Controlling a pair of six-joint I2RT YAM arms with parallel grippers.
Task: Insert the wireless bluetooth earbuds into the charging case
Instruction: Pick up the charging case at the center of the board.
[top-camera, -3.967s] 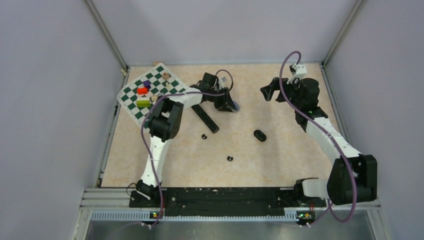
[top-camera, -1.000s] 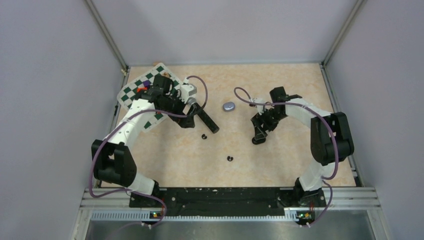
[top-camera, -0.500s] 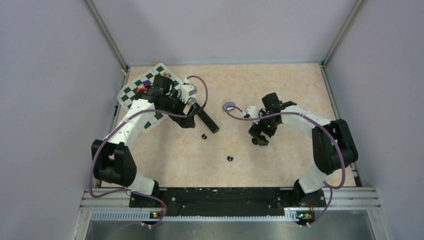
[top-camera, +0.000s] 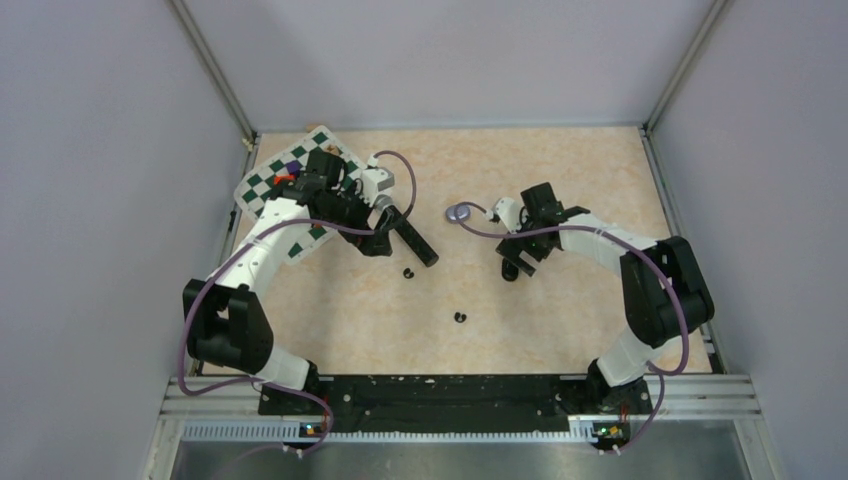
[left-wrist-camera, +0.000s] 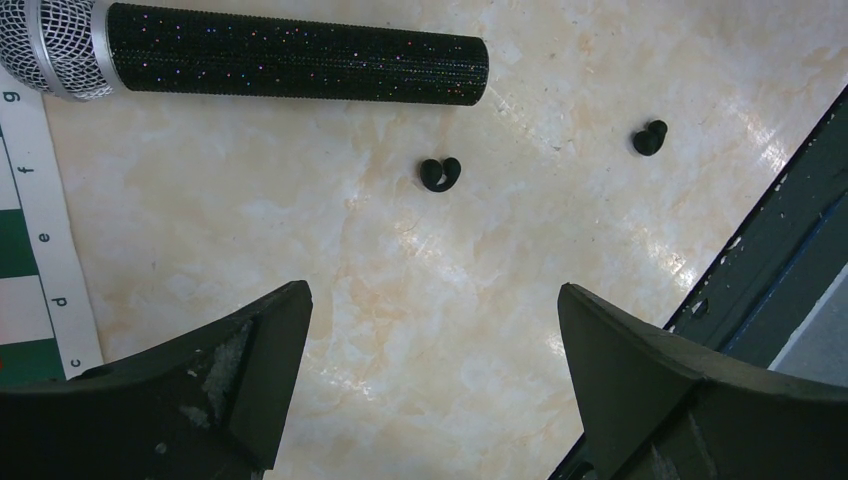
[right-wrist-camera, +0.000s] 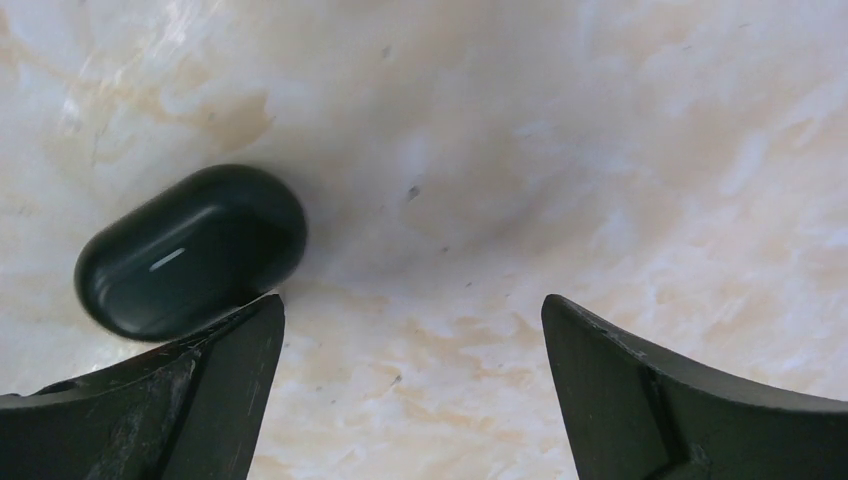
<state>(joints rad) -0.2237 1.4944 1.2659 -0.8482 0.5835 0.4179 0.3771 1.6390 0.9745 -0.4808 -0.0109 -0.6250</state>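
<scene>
Two tiny black earbuds lie on the marbled tabletop, seen in the top view as the nearer earbud and the farther earbud. My left gripper hovers open just short of them, holding nothing. A closed black oval charging case lies flat by the tip of my right gripper's left finger. My right gripper is open and low over the table, with bare tabletop between its fingers. In the top view it sits at mid-table.
A long black microphone with a silver head lies beyond the earbuds, next to my left gripper. A closed pale purple oval case rests behind the right gripper. A green-and-white checkerboard with coloured blocks occupies the back left.
My right gripper has stayed open and come down toward the table beside the black case. The left arm has risen, moved to the left and opened its gripper.
</scene>
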